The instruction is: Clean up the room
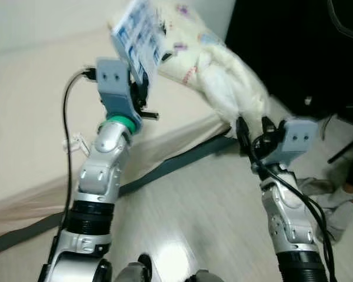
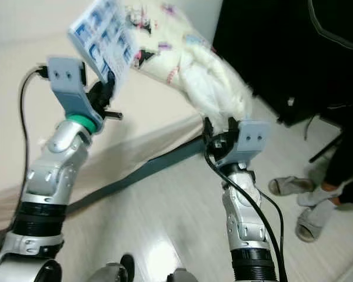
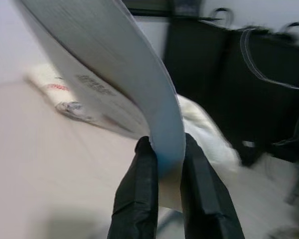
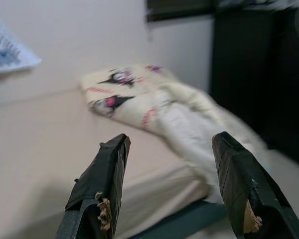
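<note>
My left gripper point(image 3: 165, 145) is raised over the bed and shut on the lower edge of a thin blue-and-white printed booklet point(image 1: 138, 36), which stands tilted above it. A cream blanket point(image 1: 223, 73) with cartoon prints lies bunched on the bed's far corner and spills over the edge toward the floor. My right gripper point(image 4: 171, 138) is open, held just below and in front of the hanging end of the blanket, with nothing between its fingers.
The beige mattress point(image 1: 29, 123) fills the left, on a dark base strip point(image 1: 165, 167). Tall black furniture point(image 1: 294, 47) stands at the back right. A person's feet in slippers point(image 2: 306, 220) are on the pale floor at the right.
</note>
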`<state>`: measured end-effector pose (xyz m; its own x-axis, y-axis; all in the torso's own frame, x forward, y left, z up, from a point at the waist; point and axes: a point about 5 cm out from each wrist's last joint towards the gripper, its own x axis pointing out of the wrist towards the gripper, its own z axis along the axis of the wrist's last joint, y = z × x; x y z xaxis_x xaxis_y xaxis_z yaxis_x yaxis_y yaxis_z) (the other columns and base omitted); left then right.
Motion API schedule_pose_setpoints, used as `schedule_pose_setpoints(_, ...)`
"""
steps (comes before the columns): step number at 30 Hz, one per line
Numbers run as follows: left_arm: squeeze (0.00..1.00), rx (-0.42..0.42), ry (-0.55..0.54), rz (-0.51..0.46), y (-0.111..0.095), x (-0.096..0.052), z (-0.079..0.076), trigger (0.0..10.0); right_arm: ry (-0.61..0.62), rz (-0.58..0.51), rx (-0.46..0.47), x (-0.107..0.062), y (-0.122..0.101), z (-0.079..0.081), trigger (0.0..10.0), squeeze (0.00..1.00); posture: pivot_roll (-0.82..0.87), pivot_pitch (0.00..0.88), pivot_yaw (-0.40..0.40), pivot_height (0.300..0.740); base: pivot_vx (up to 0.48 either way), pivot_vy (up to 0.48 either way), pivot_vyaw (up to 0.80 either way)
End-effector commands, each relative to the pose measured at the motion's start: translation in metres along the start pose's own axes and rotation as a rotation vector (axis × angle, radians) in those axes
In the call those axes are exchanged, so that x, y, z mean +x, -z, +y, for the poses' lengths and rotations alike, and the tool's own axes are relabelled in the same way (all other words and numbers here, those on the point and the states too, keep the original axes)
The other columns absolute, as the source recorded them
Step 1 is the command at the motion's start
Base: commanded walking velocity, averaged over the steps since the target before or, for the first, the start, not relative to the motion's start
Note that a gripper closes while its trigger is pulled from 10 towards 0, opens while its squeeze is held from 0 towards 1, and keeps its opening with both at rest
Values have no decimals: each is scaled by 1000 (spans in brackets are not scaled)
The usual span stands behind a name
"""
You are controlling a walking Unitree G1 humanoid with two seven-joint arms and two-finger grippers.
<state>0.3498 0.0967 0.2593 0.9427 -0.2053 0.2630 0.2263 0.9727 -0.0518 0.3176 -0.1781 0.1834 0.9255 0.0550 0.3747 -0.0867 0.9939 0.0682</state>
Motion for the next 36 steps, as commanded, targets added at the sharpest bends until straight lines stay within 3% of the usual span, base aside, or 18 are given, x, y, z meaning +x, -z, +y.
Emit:
schedule_pose_setpoints(1, 0, 22, -8, -31, -4, -2, 5, 10000, -10, 17, 3, -3, 5, 3, 10000, 0, -31, 114, 23, 709, 0, 0, 794)
schedule_pose_setpoints(36, 0, 79, -37, -6, 0, -1, 8, 10000, -23, 6, 19, -2, 5, 5, 10000, 0, -24, 116, 24, 709, 9, 0, 786)
